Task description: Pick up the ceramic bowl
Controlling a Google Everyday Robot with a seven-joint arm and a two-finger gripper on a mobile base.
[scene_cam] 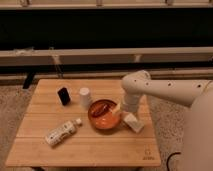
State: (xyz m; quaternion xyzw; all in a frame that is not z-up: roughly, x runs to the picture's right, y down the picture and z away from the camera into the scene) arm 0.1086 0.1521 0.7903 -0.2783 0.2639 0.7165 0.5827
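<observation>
The ceramic bowl point(104, 115) is round, shallow, glossy and orange-brown. It sits on the wooden table point(85, 145), right of the middle. My white arm reaches in from the right and bends down to the bowl's right rim. My gripper point(119, 110) is at that right rim, its pale tip over the bowl's edge.
A small white upside-down cup point(85, 97) stands left of the bowl. A black object point(63, 95) stands further left. A plastic bottle point(62, 132) lies at the front left. A pale rectangular block point(133, 122) lies just right of the bowl, under my arm.
</observation>
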